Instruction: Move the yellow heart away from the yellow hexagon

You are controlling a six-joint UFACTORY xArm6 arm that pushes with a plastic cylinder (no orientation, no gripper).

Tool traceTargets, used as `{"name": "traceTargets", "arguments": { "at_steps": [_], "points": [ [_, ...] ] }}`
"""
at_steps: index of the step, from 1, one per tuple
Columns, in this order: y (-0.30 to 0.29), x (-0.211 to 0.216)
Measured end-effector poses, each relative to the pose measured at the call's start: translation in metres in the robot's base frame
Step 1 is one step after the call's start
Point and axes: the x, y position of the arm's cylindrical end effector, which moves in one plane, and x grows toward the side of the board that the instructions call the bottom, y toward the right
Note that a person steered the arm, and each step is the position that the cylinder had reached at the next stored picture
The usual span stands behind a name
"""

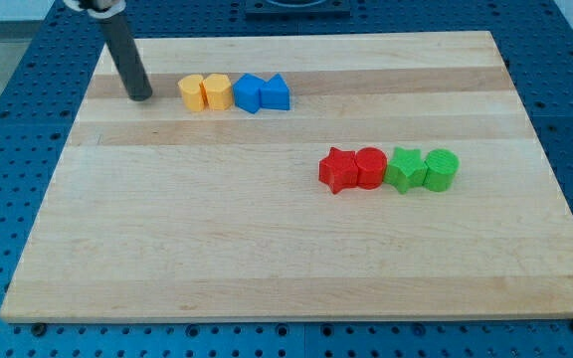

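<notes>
Two yellow blocks stand side by side and touching near the view's top left. The left one (pixel 193 92) looks like the yellow heart, the right one (pixel 217 91) like the yellow hexagon. My tip (pixel 141 97) rests on the board to the left of the heart, a short gap away, not touching it. The dark rod leans up toward the view's top left.
A blue block (pixel 249 92) and a blue triangle (pixel 277 93) continue the row right of the yellow hexagon. A red star (pixel 338 170), red cylinder (pixel 370 167), green star (pixel 404 168) and green cylinder (pixel 442 169) form a row at centre right. The wooden board (pixel 267 268) lies on a blue perforated table.
</notes>
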Motion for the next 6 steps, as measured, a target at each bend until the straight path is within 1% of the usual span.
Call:
{"name": "traceTargets", "arguments": {
  "at_steps": [1, 2, 3, 4, 6],
  "points": [
    [0.038, -0.017],
    [0.052, -0.030],
    [0.052, -0.021],
    [0.051, 0.013],
    [0.061, 0.067]
  ]
}}
